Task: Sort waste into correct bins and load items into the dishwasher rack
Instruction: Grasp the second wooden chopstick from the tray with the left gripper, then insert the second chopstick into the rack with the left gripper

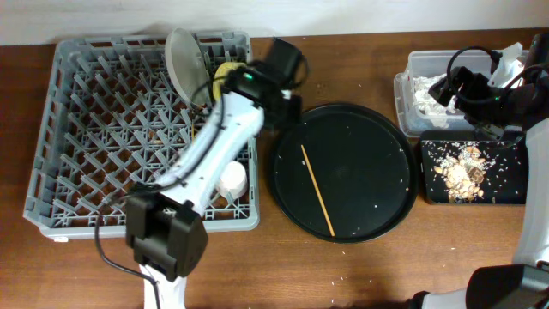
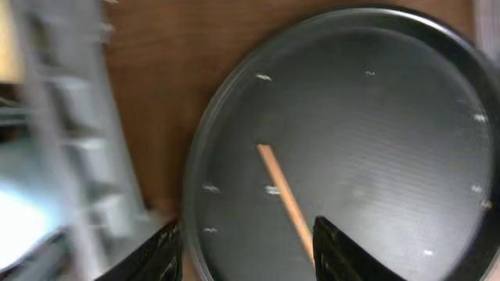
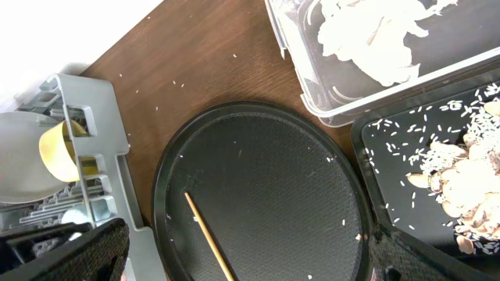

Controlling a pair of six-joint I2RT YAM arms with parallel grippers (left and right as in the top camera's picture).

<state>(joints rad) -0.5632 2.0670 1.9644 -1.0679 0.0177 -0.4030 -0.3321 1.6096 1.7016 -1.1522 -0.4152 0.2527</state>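
Note:
The grey dishwasher rack holds an upright white plate, a yellow bowl and a pale cup. One wooden chopstick lies on the large round black tray. My left gripper is open and empty above the tray's left rim; in the left wrist view the chopstick runs between its fingers, nearer the right one. My right gripper hovers over the clear tub, which holds white napkins. In the right wrist view it is wide open and empty.
The shallow black rectangular tray with beige food scraps sits in front of the tub. Small white crumbs dot the round tray and the wooden table. The rack's corner with the yellow bowl shows in the right wrist view.

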